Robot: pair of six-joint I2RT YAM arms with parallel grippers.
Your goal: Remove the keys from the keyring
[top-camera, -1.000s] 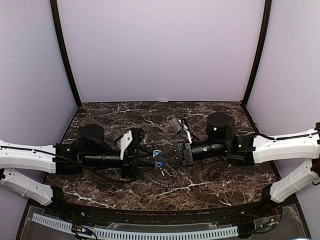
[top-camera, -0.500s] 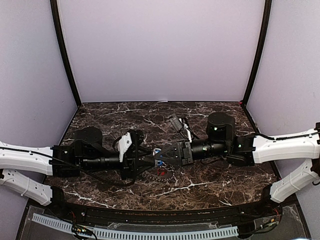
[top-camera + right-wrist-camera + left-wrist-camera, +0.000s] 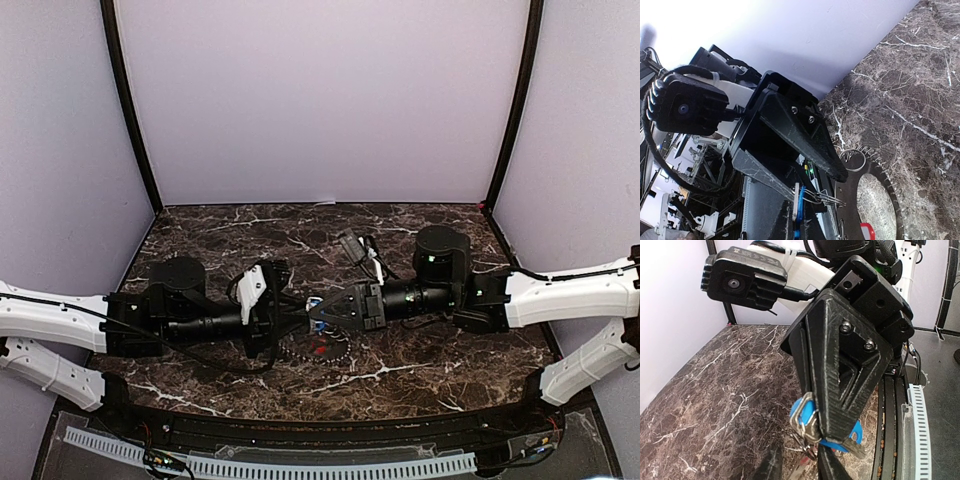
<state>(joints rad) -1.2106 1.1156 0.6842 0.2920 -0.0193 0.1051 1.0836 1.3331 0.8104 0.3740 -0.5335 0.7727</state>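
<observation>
Blue key (image 3: 852,432) is pinched by the right tool (image 3: 828,436), so the left tool (image 3: 799,467), grip unclear, should pull gently.

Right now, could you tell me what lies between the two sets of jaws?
A blue key, pinched in the right jaws; the left wrist view shows it clearly.

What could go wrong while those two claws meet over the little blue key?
The right gripper is shut on the blue key, so a tug from the left gripper might twist it loose and drop it. The split ring on that key is thin wire; the left gripper could close beside it. A dropped key might hit the red key hanging with the toothed keyring.
</observation>
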